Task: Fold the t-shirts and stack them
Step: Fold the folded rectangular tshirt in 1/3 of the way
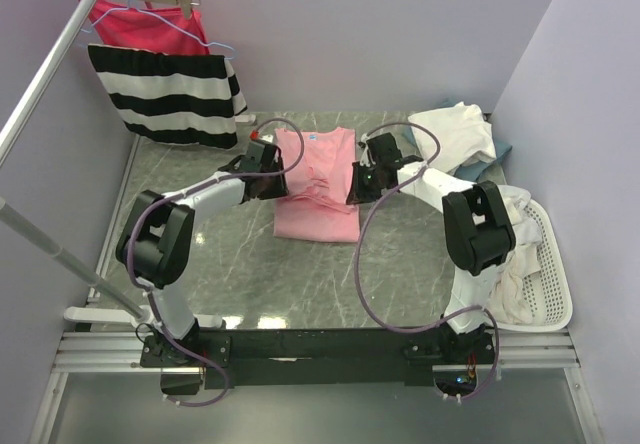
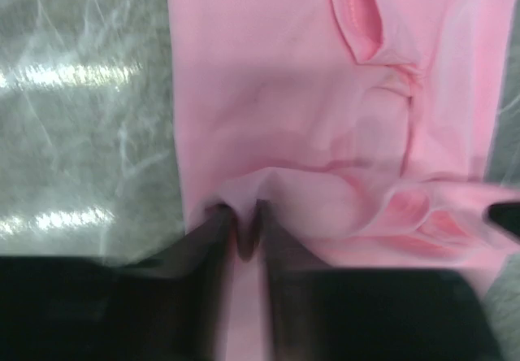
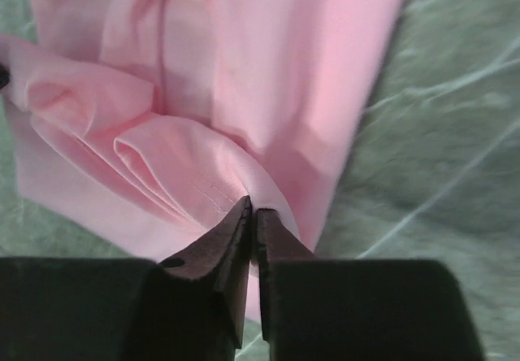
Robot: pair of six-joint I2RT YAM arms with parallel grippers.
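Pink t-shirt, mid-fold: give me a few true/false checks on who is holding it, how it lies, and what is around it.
1. The left gripper and the right gripper each pinch an edge of the pink t-shirt. True.
2. The pink t-shirt hangs on a hanger. False: it lies on the table, between the two arms.
3. The pink t-shirt lies smooth and flat. False: its middle is bunched into folds.
4. A black-and-white striped garment hangs at the back left. True.
5. The white basket at the right holds cream-white garments. True.
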